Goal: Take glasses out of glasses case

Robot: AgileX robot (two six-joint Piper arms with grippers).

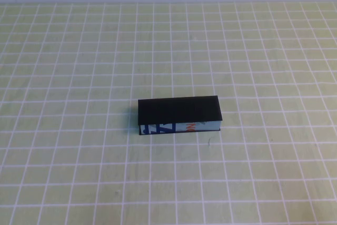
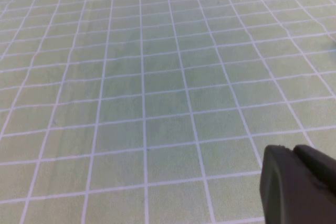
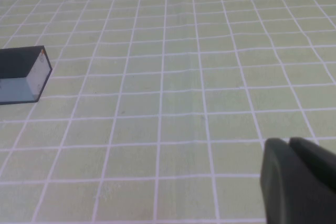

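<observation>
Green gridded tablecloth (image 1: 63, 172) holds only the shut matte black rectangular glasses case (image 1: 179, 110). Right gripper (image 3: 299, 182), fingers pressed together, and left gripper (image 2: 296, 184), fingers also pressed together, both sit well apart from it; a sloppy lid nudge would probably just slide the case.

The glasses case (image 1: 179, 110) looks matt black, with a smoother printed front panel; the worktop (image 1: 79, 172) cover is matt, cloth-like; each end effector (image 3: 302, 182) looks dull black plastic

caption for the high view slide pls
Closed glasses case alone on the green grid table; neither pincer in this view.
</observation>
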